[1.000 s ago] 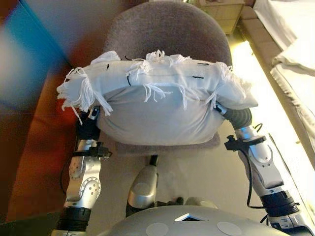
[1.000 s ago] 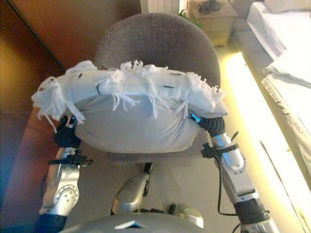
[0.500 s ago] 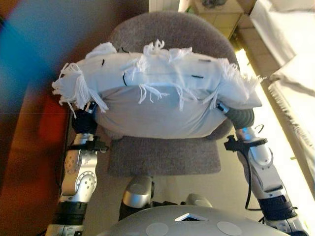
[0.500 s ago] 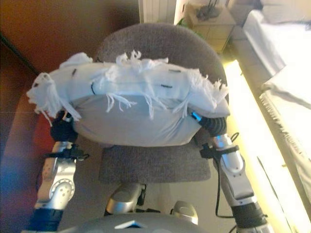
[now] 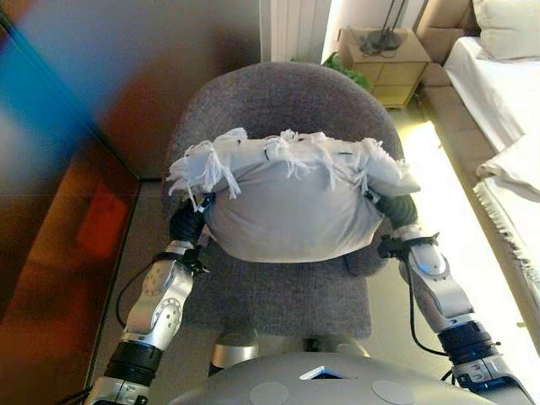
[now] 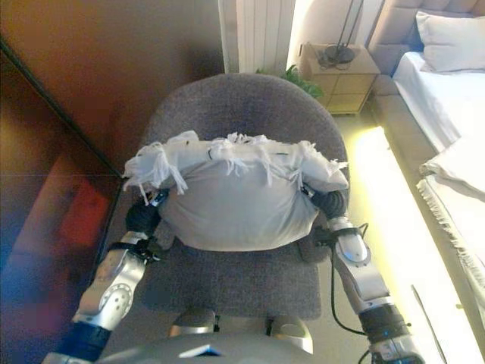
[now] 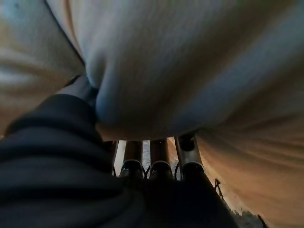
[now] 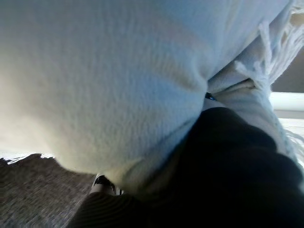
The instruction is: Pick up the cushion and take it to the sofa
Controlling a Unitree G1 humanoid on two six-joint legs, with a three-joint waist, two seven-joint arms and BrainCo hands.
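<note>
A white cushion (image 5: 291,207) with fringed edges is held between my two hands above the seat of a grey upholstered armchair (image 5: 278,93). My left hand (image 5: 187,224) is at the cushion's left end, under the fringe. In the left wrist view the fingers (image 7: 156,161) run under the cushion (image 7: 190,61) and the dark cover presses into it. My right hand (image 5: 396,208) is at the cushion's right end, mostly covered by it. The right wrist view shows the dark cover (image 8: 223,166) against the cushion (image 8: 104,76).
A brown glossy wall or cabinet (image 5: 67,211) stands close on the left. A white radiator (image 5: 295,29) and a small wooden bedside table (image 5: 384,59) are behind the chair. A bed with white bedding (image 5: 506,93) runs along the right, across a lit strip of floor.
The whole view has tilted up and now shows more of the room. The cushion sits further out, over the armchair seat, with both hands still at its ends.
</note>
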